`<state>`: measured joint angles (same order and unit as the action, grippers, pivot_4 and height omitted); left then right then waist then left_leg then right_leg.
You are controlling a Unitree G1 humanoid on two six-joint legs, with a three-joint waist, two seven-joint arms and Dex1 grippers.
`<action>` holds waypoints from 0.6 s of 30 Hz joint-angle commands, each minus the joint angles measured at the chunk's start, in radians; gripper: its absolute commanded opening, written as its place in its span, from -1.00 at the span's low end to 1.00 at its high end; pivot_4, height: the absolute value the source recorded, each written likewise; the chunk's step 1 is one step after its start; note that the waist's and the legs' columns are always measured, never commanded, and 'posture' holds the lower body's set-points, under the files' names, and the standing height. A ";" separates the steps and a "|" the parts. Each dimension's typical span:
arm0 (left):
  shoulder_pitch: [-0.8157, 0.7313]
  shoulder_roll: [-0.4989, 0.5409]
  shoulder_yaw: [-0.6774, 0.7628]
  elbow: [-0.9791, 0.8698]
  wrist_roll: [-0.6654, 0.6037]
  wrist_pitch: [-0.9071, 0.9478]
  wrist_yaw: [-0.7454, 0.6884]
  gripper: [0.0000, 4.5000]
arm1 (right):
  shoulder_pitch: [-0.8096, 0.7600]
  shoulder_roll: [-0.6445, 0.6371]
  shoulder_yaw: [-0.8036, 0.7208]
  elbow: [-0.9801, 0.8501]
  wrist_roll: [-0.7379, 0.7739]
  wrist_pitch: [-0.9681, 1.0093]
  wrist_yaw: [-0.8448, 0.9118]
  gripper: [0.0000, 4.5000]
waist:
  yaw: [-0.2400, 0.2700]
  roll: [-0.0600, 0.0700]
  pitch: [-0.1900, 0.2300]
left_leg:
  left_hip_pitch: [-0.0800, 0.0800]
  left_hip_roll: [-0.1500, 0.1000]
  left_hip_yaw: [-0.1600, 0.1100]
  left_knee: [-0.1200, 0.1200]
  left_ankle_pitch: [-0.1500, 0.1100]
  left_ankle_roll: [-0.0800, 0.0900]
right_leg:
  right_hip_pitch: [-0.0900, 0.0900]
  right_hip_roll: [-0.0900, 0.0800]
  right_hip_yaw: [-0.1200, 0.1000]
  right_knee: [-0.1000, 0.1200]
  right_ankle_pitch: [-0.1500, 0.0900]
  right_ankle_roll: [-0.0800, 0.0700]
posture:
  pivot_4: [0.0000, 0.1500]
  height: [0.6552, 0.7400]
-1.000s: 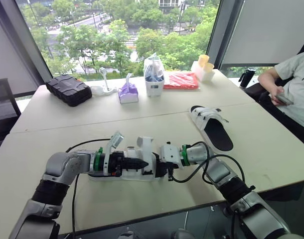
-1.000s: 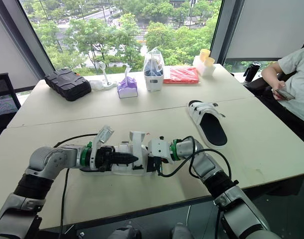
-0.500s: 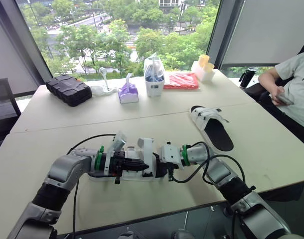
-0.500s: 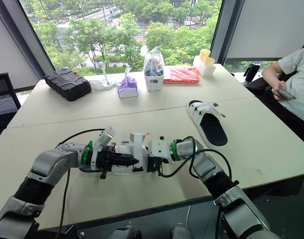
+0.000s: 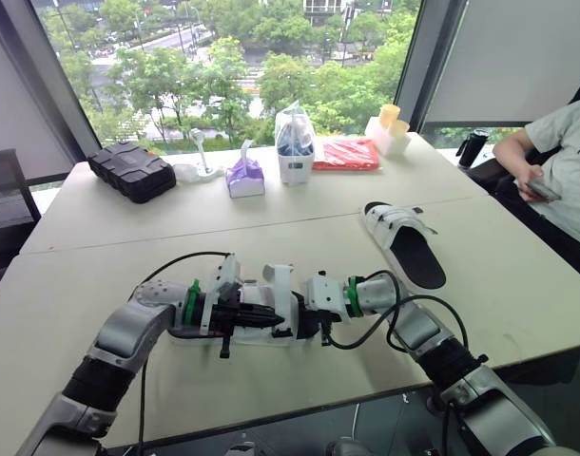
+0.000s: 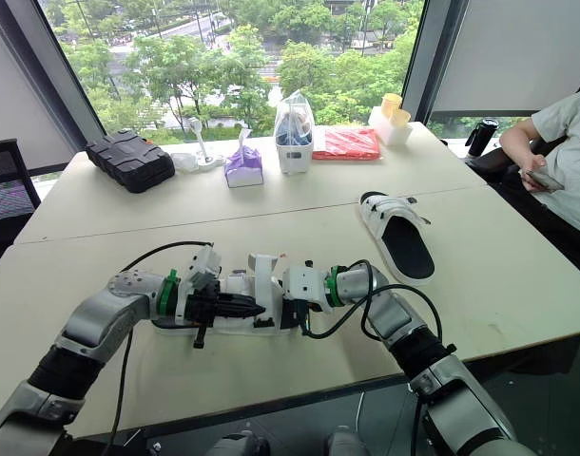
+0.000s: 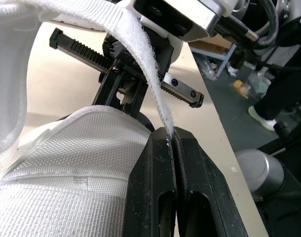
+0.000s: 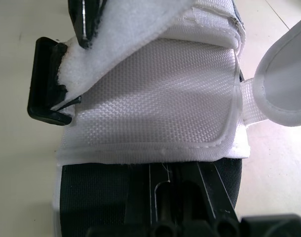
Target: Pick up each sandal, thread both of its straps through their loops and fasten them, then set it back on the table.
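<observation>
A white sandal with a black footbed [image 5: 271,328] lies near the table's front edge, between my two grippers. My left gripper [image 5: 267,318] reaches in from the left and is shut on the thin end of a white strap [image 7: 135,49], as the left wrist view shows [image 7: 171,136]. My right gripper [image 5: 307,321] meets the sandal from the right; its fingers [image 8: 160,197] are closed at the edge of the black footbed under the woven white upper [image 8: 155,98]. A black loop [image 8: 44,84] sits at the upper's side. The second sandal [image 5: 404,242] lies flat further right, untouched.
Along the far edge stand a black case [image 5: 130,171], a purple tissue pack [image 5: 243,177], a white bin with a bag [image 5: 294,142], a red packet [image 5: 345,153] and cups [image 5: 388,128]. A person [image 5: 561,157] sits at the right end.
My left wrist has rolled and its gripper has dipped slightly, the elbow swinging forward. The right arm and the far sandal have not moved.
</observation>
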<state>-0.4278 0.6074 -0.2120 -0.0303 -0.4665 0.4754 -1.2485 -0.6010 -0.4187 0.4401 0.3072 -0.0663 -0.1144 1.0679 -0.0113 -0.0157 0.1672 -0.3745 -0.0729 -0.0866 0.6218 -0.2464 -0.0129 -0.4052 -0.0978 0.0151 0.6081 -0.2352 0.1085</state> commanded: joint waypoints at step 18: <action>0.049 0.051 -0.104 0.034 0.178 -0.209 -0.070 -0.97 | 0.038 -0.027 0.039 0.062 -0.063 0.052 0.005 -1.00 | -0.001 0.002 -0.003 | 0.001 0.000 0.000 -0.007 0.001 0.001 | 0.001 0.000 0.000 -0.007 0.003 -0.004 | 1.00 1.00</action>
<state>-0.4084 0.6491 -0.2682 -0.0443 -0.3550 0.2659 -1.3224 -0.6002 -0.4174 0.4471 0.3023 -0.0661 -0.1144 1.0687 -0.0120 -0.0135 0.1645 -0.3735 -0.0725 -0.0865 0.6152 -0.2455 -0.0115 -0.4042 -0.0974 0.0149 0.6008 -0.2323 0.1043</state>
